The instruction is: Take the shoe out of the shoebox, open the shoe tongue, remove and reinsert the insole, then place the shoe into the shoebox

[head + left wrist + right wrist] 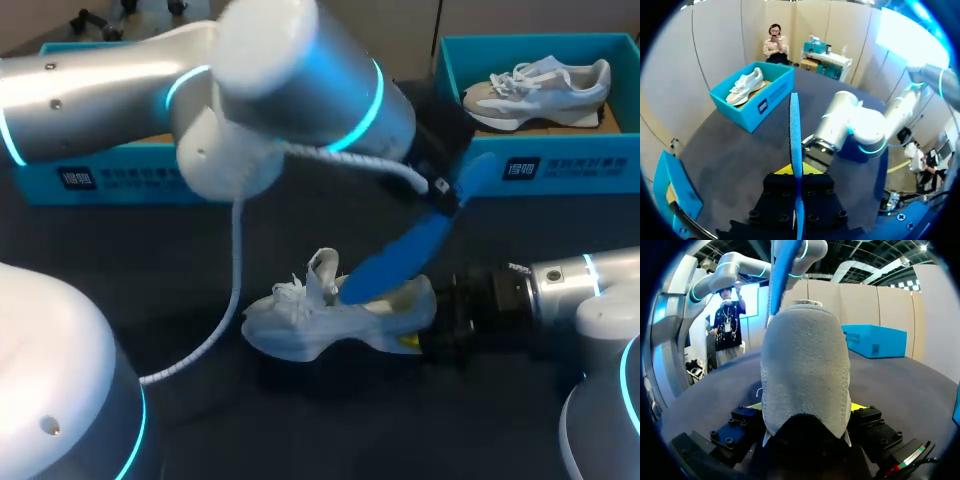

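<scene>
The shoe [320,320] stands on its sole in the middle of the table [300,230], toe to the left, tongue [323,268] standing up. My right gripper [806,407] is clamped on its heel from both sides. The blue insole [410,250] slants from above the shoe's mouth up to the far right, its lower end outside the shoe. My left gripper [796,175] is closed on it below its upper end, pinching it edge-on.

Procedure, as I judge it (I cannot tell whether the insole is going out or in):
1. Keep the heel clamp firm so the shoe cannot slide.
2. Move the insole only along the shoe's length, never across it.
3. Keep the tongue pulled clear of the mouth.
4. Avoid bending the insole sharply at the collar.

Count: two shoes, the second shoe [540,88] lying in the far right shoebox [530,165]; two boxes, with the far left shoebox [110,180] behind my left arm; one insole
</scene>
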Robot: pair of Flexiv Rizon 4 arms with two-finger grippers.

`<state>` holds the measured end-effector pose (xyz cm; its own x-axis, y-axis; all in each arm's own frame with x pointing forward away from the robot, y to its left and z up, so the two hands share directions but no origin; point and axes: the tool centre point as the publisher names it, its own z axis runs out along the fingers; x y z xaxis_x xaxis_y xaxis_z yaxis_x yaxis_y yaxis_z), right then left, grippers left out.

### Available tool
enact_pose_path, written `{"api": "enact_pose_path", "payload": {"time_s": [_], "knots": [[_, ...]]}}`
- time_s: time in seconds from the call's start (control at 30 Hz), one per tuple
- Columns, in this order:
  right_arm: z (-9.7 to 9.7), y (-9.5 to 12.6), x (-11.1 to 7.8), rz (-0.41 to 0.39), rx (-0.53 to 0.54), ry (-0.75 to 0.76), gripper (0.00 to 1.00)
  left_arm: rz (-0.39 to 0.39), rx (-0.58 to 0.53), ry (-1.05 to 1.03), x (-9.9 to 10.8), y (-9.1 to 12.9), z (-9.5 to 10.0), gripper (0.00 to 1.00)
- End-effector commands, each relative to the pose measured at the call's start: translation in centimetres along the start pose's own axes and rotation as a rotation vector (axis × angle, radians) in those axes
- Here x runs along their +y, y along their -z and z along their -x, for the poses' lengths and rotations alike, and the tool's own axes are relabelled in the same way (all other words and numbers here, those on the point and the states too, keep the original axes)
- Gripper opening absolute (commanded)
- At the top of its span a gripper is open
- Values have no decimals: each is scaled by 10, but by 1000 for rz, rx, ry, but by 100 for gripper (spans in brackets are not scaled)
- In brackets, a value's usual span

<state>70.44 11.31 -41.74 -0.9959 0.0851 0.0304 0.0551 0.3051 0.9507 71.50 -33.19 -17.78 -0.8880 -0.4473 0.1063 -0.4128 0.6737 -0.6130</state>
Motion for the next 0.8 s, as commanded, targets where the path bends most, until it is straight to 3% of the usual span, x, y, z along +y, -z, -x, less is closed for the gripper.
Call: {"api": "enact_pose_path", "payload": {"time_s": [0.03, 0.2, 0.37, 0.63, 0.8], "knots": [[0, -1, 1, -3, -2, 0, 0, -16, 171, -3, 0, 28, 1, 0], [0, -1, 1, -3, -2, 0, 0, -43, 266, -3, -12, 61, -11, 0], [0, -1, 1, -3, -2, 0, 0, -90, 294, -19, -20, 92, -21, 0], [0, -1, 1, -3, -2, 0, 0, -258, 382, 26, -25, 152, -32, 0], [0, -1, 1, -3, -2, 0, 0, -258, 382, 26, -25, 152, -32, 0]]}}
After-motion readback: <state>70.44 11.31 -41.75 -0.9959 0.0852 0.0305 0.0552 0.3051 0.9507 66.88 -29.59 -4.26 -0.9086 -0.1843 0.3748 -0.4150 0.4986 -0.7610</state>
